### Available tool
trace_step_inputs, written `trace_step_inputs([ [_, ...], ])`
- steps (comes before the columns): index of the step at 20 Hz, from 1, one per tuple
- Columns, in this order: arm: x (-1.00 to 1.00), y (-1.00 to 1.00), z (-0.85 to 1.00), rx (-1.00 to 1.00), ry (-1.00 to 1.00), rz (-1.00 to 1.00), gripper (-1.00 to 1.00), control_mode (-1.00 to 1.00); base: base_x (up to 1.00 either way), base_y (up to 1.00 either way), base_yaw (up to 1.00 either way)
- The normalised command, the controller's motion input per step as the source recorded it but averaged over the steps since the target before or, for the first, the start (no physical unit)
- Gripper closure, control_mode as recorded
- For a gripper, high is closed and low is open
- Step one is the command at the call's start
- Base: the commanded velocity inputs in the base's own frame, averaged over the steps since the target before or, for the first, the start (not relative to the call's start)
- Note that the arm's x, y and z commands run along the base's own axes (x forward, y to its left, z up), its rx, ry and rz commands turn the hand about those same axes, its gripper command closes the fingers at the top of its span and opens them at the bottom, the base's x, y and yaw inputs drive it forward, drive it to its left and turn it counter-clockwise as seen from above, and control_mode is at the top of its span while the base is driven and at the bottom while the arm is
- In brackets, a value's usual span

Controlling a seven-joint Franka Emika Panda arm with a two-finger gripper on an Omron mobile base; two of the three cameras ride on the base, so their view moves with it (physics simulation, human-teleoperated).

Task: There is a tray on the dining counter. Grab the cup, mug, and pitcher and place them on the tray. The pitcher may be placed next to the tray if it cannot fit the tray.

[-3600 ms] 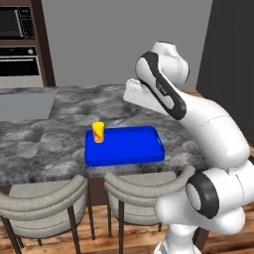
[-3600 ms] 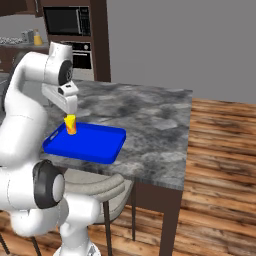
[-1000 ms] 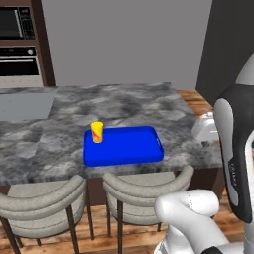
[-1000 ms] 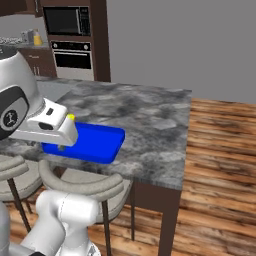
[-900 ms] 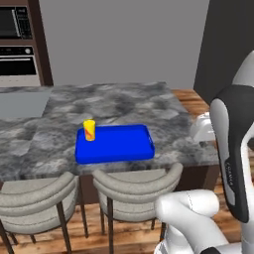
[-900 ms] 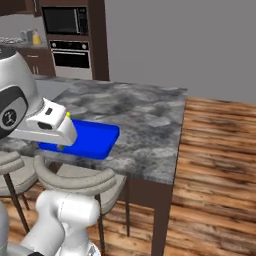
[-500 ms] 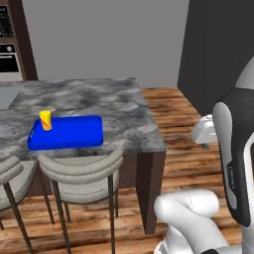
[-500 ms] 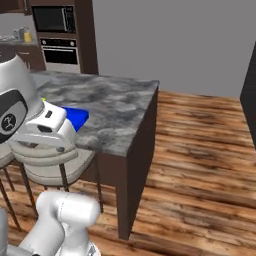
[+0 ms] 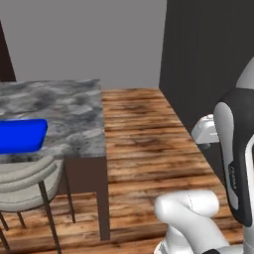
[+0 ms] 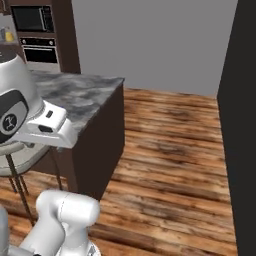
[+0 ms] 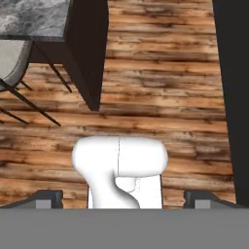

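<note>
Wooden floor point(image 9: 144, 129), grey stool point(image 9: 25, 178) — dining counter point(image 9: 74, 114)

No words, numbers or brand names can be read anywhere. The robot arm point(image 9: 237, 163) carries a faint vertical line of lettering on its dark panel, too small and blurred to make out, and a small white emblem sits on its dark joint in the right base view, likewise illegible.
</note>
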Motion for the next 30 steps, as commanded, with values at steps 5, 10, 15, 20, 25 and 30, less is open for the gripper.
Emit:
trace_step_inputs([
  [5,0.0,0.0,0.0,0.0,0.0,0.0,-1.0,1.0,0.96,-0.94,0.0],
  [10,0.0,0.0,0.0,0.0,0.0,0.0,-1.0,1.0,1.0,-0.63,0.0],
  [15,0.0,0.0,0.0,0.0,0.0,0.0,-1.0,1.0,1.0,-0.47,0.0],
  [20,0.0,0.0,0.0,0.0,0.0,0.0,-1.0,1.0,1.0,-0.5,0.0],
  [25,0.0,0.0,0.0,0.0,0.0,0.0,-1.0,1.0,1.0,-0.34,0.0],
  [30,0.0,0.0,0.0,0.0,0.0,0.0,-1.0,1.0,1.0,-0.02,0.02],
])
